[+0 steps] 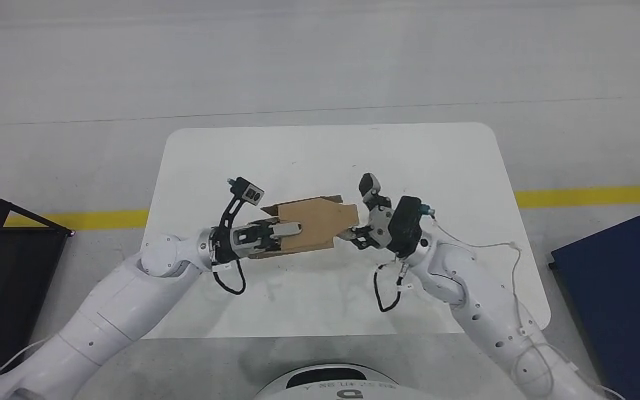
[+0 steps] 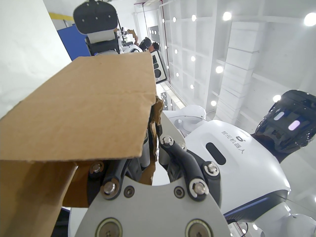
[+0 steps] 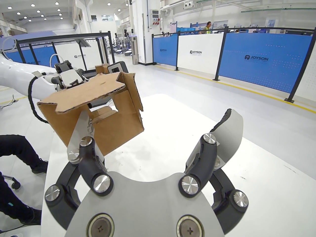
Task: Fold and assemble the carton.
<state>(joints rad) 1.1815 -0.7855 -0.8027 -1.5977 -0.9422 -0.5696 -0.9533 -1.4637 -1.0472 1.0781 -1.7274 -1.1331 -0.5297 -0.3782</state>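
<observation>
A brown carton (image 1: pixel 312 224), partly folded with one end open, is held over the middle of the white table (image 1: pixel 430 160). My left gripper (image 1: pixel 278 233) is shut on the wall at one end of the carton (image 2: pixel 81 109); its fingers (image 2: pixel 170 134) clamp a torn flap edge. My right gripper (image 1: pixel 361 211) is open at the carton's other end. In the right wrist view one finger (image 3: pixel 82 124) reaches into the open end of the carton (image 3: pixel 118 119), under a loose flap, and the other finger (image 3: pixel 229 124) stands free beside it. My left gripper (image 3: pixel 68 77) shows behind the carton.
The table's edges lie well away from the carton on all sides. A dark blue bin (image 1: pixel 600 270) stands on the floor to the right and a black frame (image 1: pixel 25 250) to the left. A yellow floor line (image 1: pixel 580 195) runs beneath the table.
</observation>
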